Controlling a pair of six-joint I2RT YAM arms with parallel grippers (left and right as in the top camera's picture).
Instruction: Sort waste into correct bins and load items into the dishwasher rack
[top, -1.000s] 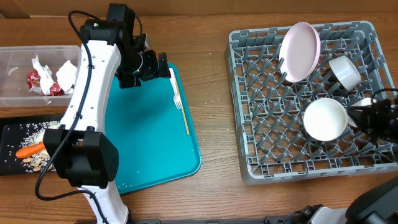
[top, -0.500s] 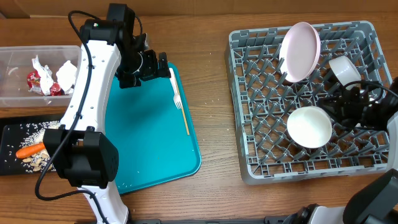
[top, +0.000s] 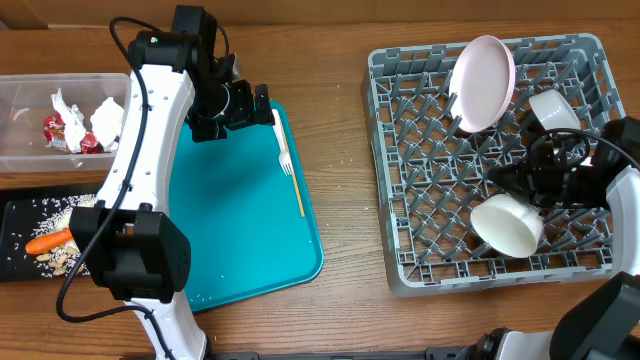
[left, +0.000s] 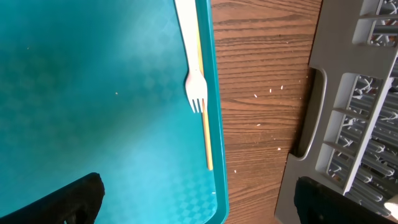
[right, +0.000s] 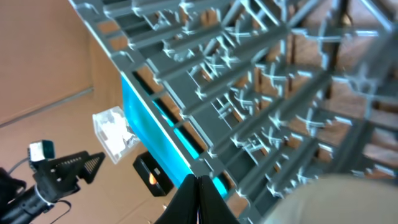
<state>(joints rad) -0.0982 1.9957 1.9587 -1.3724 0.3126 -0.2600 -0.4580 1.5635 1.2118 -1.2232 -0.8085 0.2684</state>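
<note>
The white fork (left: 196, 90) lies on the teal tray (left: 93, 93), along its right edge. The left gripper (left: 196, 180) hangs near it, jaws wide apart and empty, and the fork's long axis runs lengthwise between them, not from one to the other. The right gripper (right: 198, 190), clenched, is well apart at the dishwasher rack (top: 420, 120).

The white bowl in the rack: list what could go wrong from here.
The white bowl lies tipped on its side near the dishwasher rack's front wall; it may roll or drop flat. The right gripper is shut beside it; pulling away could knock it. The fork lies by the teal tray's rim beside a thin yellow stick; a grab might catch both.
</note>
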